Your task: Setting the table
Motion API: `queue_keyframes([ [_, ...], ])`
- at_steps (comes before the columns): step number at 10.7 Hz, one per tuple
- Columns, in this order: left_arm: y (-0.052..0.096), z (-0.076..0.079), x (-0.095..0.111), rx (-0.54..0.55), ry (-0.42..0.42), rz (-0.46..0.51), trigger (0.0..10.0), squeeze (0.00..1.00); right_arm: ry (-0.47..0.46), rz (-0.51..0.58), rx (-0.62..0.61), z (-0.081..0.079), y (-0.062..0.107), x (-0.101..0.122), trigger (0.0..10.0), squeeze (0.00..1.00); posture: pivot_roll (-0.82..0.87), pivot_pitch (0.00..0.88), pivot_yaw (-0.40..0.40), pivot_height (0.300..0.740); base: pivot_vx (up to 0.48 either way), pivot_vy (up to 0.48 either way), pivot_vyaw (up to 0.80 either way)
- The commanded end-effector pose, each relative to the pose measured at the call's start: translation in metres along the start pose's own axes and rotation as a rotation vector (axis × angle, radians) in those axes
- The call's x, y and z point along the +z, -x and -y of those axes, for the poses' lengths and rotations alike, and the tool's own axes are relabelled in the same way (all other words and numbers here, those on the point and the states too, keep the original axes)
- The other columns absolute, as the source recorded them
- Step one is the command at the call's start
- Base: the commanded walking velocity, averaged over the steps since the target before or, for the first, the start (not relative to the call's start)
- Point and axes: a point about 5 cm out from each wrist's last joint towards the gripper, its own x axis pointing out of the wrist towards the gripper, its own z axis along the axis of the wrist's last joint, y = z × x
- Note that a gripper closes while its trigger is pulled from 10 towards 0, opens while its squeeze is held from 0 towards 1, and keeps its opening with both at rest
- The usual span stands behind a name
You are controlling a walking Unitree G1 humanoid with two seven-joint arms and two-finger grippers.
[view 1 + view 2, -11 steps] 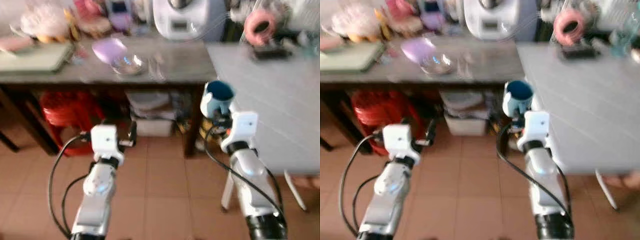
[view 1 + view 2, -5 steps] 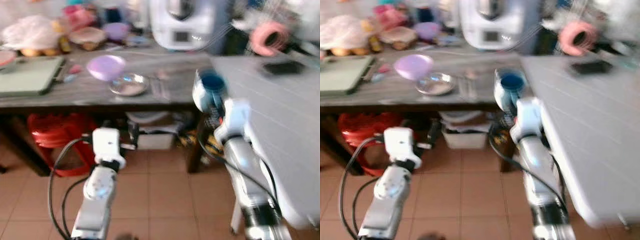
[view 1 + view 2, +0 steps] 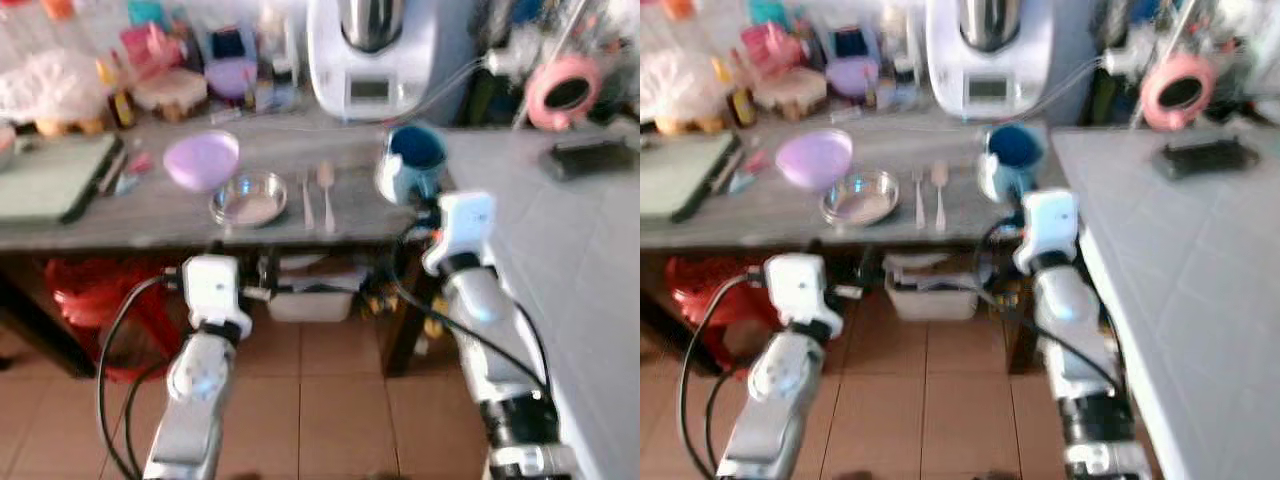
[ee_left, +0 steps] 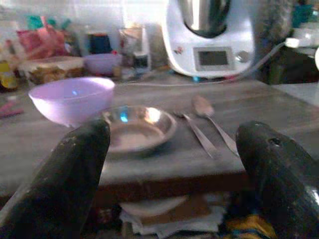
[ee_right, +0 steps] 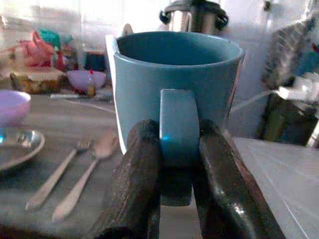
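Cluttered grey-brown counter ahead, white tiled table to the right

Right gripper pinches the blue mug by its handle, upright over the counter's edge: glazed, rigid, likely slippery and breakable, so keep hold there; left gripper hangs spread, facing steel dish, fork and spoon

Head stereo looking down, 2 wrist cameras facing counter
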Motion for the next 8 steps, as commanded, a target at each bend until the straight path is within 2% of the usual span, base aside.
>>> queue_keyframes([
  [1, 0.000, -0.009, 0.004, 0.023, -0.027, 0.006, 10.0, 0.00, -0.003, 0.045, 0.037, -0.012, -0.006, 0.010, 10.0, 0.00, 0.02, 0.000, 0.022, 0.740, 0.480, 0.000, 0.00],
  [3, 0.003, -0.014, 0.004, 0.057, -0.049, 0.003, 10.0, 0.00, -0.024, 0.012, 0.023, -0.010, 0.000, 0.002, 10.0, 0.00, 0.02, 0.003, 0.020, 0.740, 0.480, 0.000, 0.00],
  [5, 0.009, -0.037, 0.006, 0.188, -0.109, 0.006, 10.0, 0.00, -0.019, -0.050, -0.003, -0.004, 0.027, -0.014, 10.0, 0.00, 0.02, 0.022, 0.029, 0.740, 0.480, 0.000, 0.00],
  [7, 0.013, -0.058, 0.018, 0.310, -0.145, 0.036, 10.0, 0.00, -0.018, -0.056, -0.014, 0.000, 0.035, -0.015, 10.0, 0.00, 0.01, 0.042, 0.038, 0.740, 0.472, 0.000, 0.00],
  [8, 0.014, -0.064, 0.023, 0.335, -0.166, 0.048, 10.0, 0.00, -0.017, -0.048, -0.016, 0.001, 0.034, -0.013, 10.0, 0.00, 0.02, 0.058, 0.036, 0.740, 0.000, 0.000, 0.00],
])
